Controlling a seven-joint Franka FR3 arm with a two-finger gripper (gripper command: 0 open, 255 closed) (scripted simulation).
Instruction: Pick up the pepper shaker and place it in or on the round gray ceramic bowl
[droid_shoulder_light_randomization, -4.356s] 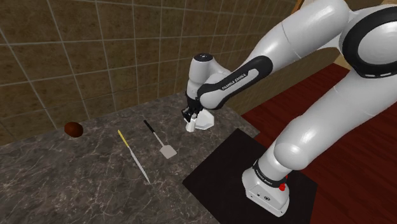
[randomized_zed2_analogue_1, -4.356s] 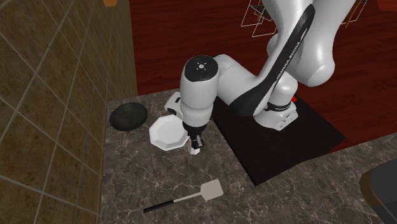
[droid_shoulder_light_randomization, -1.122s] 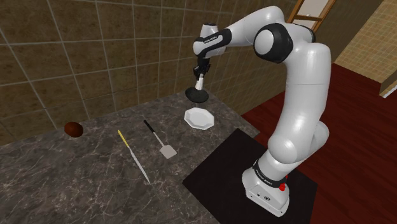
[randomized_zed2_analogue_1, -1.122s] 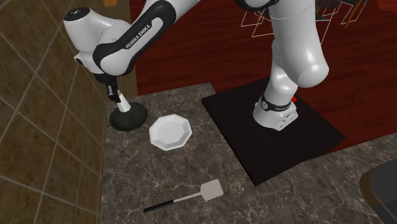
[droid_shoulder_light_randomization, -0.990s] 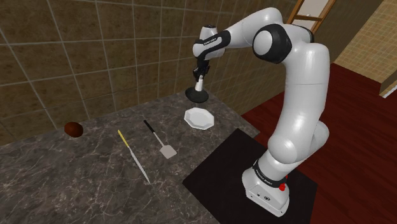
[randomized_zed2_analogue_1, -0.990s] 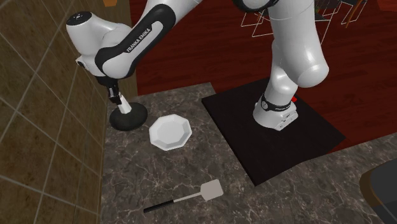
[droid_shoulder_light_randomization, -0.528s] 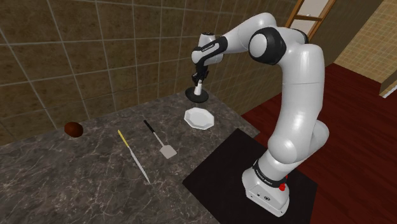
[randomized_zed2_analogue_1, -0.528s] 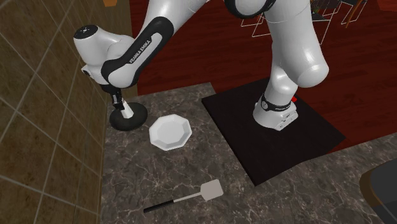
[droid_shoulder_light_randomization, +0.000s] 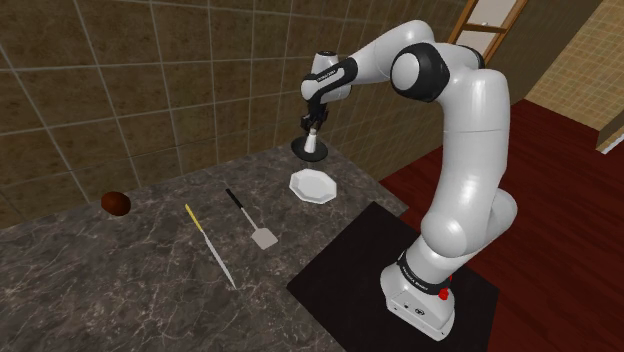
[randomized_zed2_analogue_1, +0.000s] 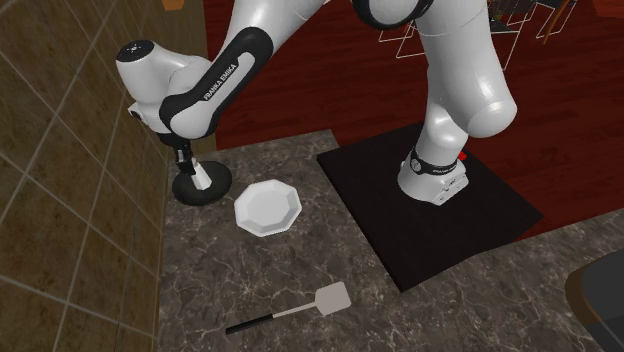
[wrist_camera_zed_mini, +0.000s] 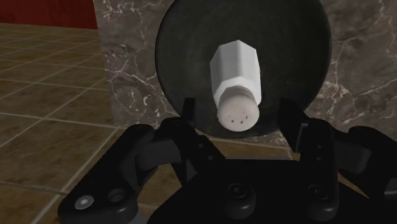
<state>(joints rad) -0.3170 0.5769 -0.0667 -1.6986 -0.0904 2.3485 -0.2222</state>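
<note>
A white pepper shaker (wrist_camera_zed_mini: 236, 73) with a holed grey top stands upright in the dark round bowl (wrist_camera_zed_mini: 184, 51). The bowl sits at the counter's corner by the tiled wall. My gripper (wrist_camera_zed_mini: 238, 107) is open just above the shaker, its fingers (wrist_camera_zed_mini: 188, 107) on either side of the cap without touching it. In the shoulder view the gripper (droid_shoulder_light_randomization: 312, 128) hangs over the shaker (droid_shoulder_light_randomization: 313, 144) and bowl (droid_shoulder_light_randomization: 303, 152). The second exterior view shows the shaker (randomized_zed2_analogue_1: 203, 176) in the bowl (randomized_zed2_analogue_1: 207, 193) below the gripper (randomized_zed2_analogue_1: 185, 160).
A white octagonal plate (droid_shoulder_light_randomization: 313, 186) lies right beside the bowl. A spatula (droid_shoulder_light_randomization: 252, 222) and a knife (droid_shoulder_light_randomization: 209, 245) lie further along the marble counter, with a brown round object (droid_shoulder_light_randomization: 116, 203) near the wall. The tiled wall (randomized_zed2_analogue_1: 60, 150) stands close behind the bowl.
Over the last second the gripper came down with the shaker, which now stands in the bowl. In the last half second the arm has stayed still.
</note>
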